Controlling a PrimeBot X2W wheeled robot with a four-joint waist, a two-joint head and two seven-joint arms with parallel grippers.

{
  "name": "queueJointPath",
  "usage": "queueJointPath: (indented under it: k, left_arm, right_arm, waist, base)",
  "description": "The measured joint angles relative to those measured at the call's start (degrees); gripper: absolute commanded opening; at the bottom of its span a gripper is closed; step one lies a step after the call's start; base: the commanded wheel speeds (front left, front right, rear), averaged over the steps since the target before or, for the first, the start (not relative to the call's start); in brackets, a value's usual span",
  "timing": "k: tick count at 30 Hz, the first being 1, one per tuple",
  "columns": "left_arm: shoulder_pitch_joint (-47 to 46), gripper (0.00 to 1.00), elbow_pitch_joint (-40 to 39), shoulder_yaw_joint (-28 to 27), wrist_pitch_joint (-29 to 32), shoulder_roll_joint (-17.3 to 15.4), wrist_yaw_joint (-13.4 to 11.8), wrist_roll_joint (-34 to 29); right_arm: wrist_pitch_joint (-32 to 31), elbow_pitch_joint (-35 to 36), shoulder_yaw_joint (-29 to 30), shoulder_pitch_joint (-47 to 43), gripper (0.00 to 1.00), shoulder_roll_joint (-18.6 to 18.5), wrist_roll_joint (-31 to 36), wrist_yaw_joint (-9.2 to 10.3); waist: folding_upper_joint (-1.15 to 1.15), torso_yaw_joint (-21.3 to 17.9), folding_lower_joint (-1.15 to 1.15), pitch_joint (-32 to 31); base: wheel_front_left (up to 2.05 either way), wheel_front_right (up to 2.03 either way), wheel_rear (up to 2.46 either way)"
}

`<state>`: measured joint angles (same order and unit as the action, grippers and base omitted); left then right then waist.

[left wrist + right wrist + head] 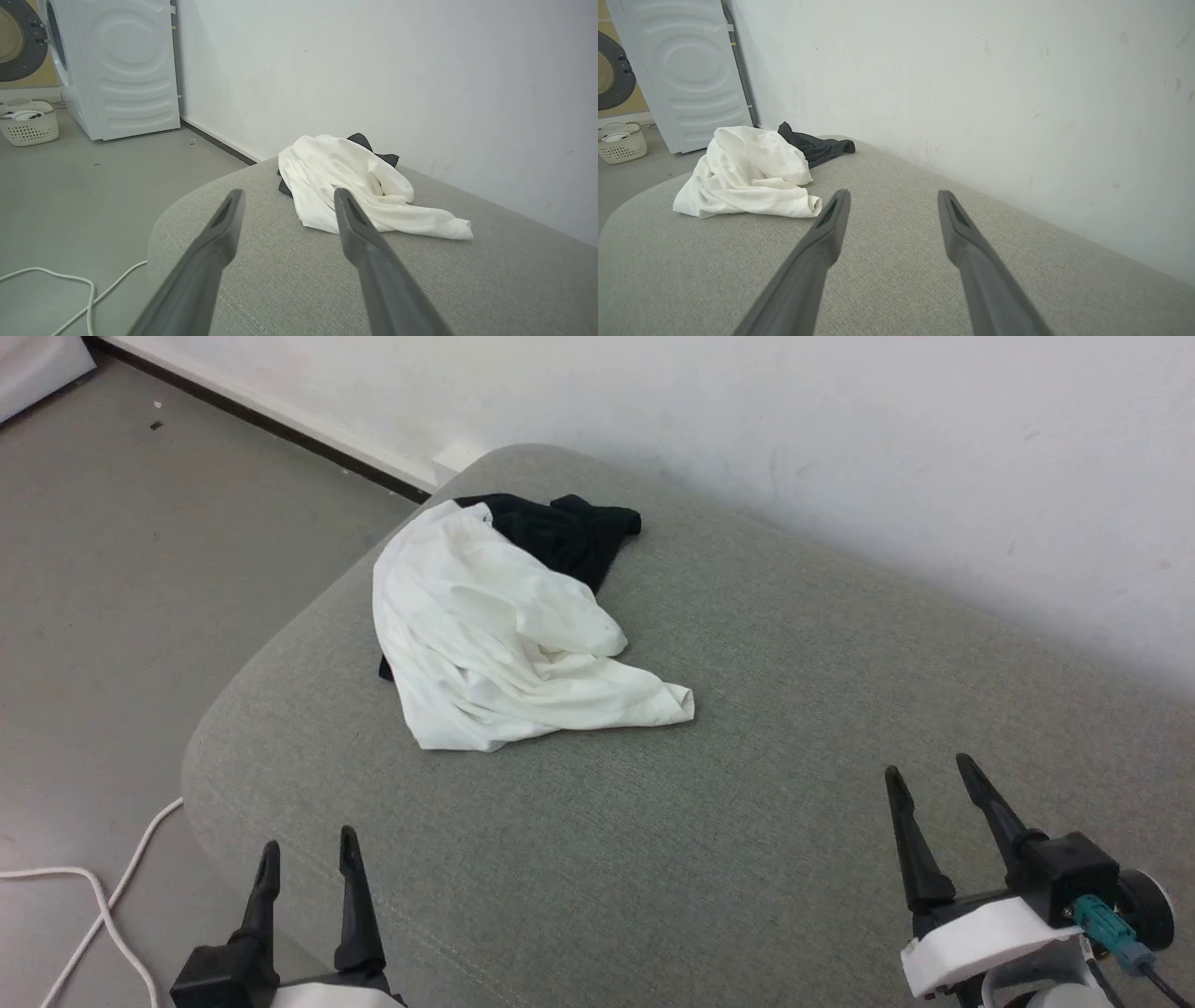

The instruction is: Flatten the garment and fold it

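Observation:
The garment [504, 635] lies crumpled in a heap on the far left part of a grey fabric surface [728, 803]. Its cream-white body is bunched on top, and a separate black garment under it sticks out at the far side. It also shows in the left wrist view as the garment [359, 186] and in the right wrist view as the garment [747, 177]. My left gripper [310, 854] stands open at the near left edge, well short of the heap. My right gripper [929, 773] stands open at the near right, with nothing between its fingers.
The grey surface has a rounded left edge [215, 728] dropping to the floor, where a white cable [103, 896] lies. A white wall [840, 448] runs close behind. A washing machine [117, 70] and a white laundry basket [28, 123] stand further off.

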<state>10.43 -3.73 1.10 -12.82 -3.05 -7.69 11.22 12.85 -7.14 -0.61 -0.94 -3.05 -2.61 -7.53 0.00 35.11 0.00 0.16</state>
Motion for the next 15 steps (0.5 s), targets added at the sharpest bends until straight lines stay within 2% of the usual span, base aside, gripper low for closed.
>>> queueJointPath:
  k: [15]
  left_arm:
    - [0.6, 1.00, 0.1, 0.2, -1.9, 0.0, 0.0, 1.4]
  right_arm:
    - [1.8, -0.3, 0.6, 0.0, 1.00, 0.0, -0.1, 0.00]
  waist:
    - [0.00, 4.0, 0.00, 0.4]
  base:
    - [0.00, 0.00, 0.00]
